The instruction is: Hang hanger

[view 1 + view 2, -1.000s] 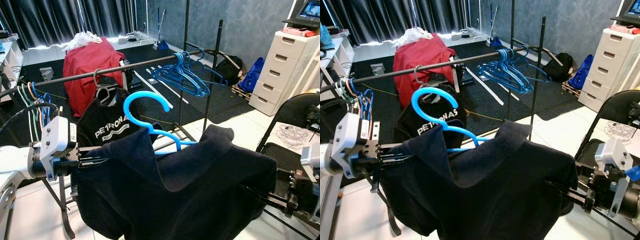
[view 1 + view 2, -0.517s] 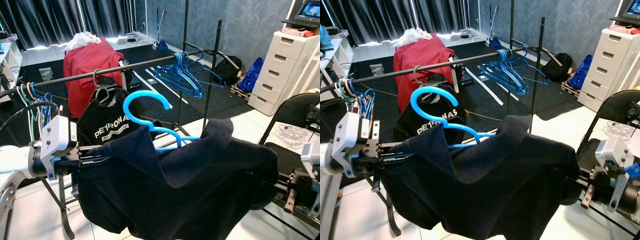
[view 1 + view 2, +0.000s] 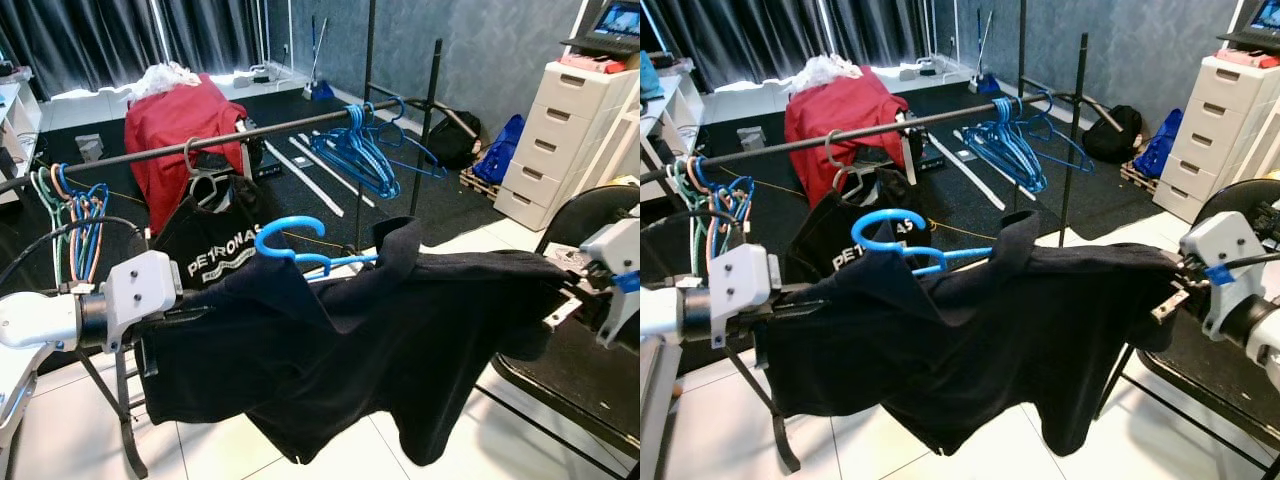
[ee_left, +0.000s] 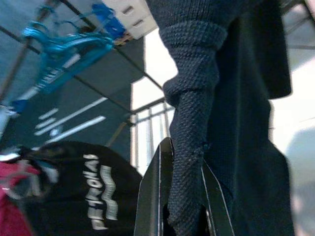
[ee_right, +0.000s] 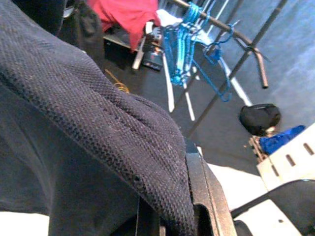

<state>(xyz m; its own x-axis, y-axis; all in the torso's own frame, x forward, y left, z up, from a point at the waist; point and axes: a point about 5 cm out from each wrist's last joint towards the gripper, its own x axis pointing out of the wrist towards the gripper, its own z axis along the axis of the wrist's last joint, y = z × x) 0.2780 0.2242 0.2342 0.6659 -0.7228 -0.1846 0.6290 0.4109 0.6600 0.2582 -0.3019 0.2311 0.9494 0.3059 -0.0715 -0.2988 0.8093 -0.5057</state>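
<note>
A navy shirt [image 3: 380, 340] on a light blue hanger [image 3: 292, 240] hangs stretched between my two grippers, in front of and below the black clothes rail [image 3: 280, 128]. The hanger's hook pokes out of the collar, tipped toward the rail and apart from it. My left gripper [image 3: 195, 312] is shut on the shirt's left shoulder. In the left wrist view its fingers [image 4: 153, 196] pinch a fold of the knit fabric [image 4: 192, 113]. My right gripper [image 3: 553, 312] is shut on the right shoulder, where the cloth [image 5: 83, 118] drapes over one finger [image 5: 203, 191].
On the rail hang a black printed shirt [image 3: 215, 250], a bunch of blue hangers [image 3: 365, 150] and coloured hangers [image 3: 70, 215] at the left end. A red garment [image 3: 180, 125] lies behind. White drawers [image 3: 570, 140] and a black folding chair [image 3: 600, 225] stand on the right.
Both grippers have pulled apart, the right one rising and going right. The shirt now hangs flatter and stretched wide, and the hanger's hook has tipped lower.
</note>
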